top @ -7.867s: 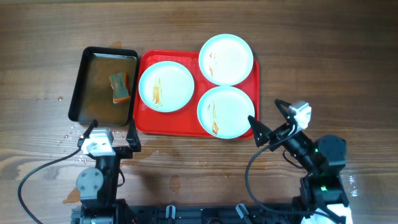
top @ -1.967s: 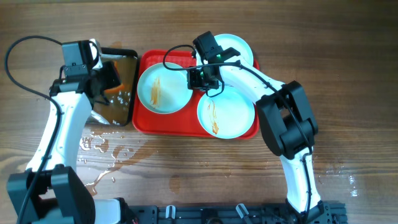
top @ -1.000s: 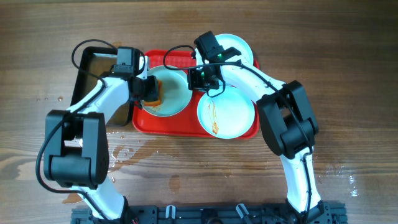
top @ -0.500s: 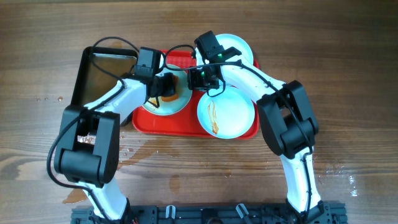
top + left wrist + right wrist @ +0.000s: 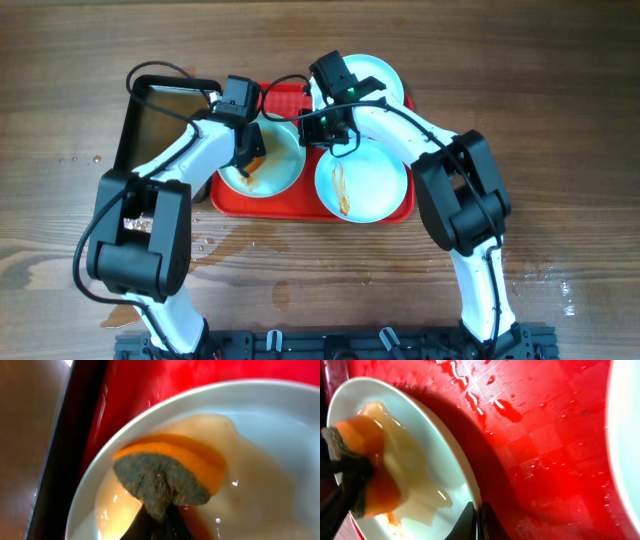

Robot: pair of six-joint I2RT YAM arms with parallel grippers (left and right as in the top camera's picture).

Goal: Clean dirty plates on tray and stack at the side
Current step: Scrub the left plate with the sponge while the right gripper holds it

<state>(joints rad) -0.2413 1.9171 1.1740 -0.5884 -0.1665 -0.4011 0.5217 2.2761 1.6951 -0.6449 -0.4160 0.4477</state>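
Three white plates lie on the red tray (image 5: 300,205). My right gripper (image 5: 316,134) (image 5: 479,521) is shut on the right rim of the left plate (image 5: 280,172) (image 5: 427,445) and holds that edge raised off the tray. My left gripper (image 5: 248,152) (image 5: 157,522) is shut on an orange sponge (image 5: 252,166) (image 5: 160,477) with a dark scrub face, which presses on this plate's wet inside (image 5: 270,465). A second plate (image 5: 362,182) with an orange-brown streak lies at the front right. The third plate (image 5: 372,78) at the back right is partly hidden by my right arm.
A black pan (image 5: 160,120) with brownish liquid stands left of the tray, close to my left arm. Spilled water (image 5: 185,250) spreads over the wooden table in front of the pan and tray. Cables run above the tray's back edge.
The sponge in my left gripper swept right across the left plate, then back toward its lower left. My right gripper has stayed on the plate's rim.
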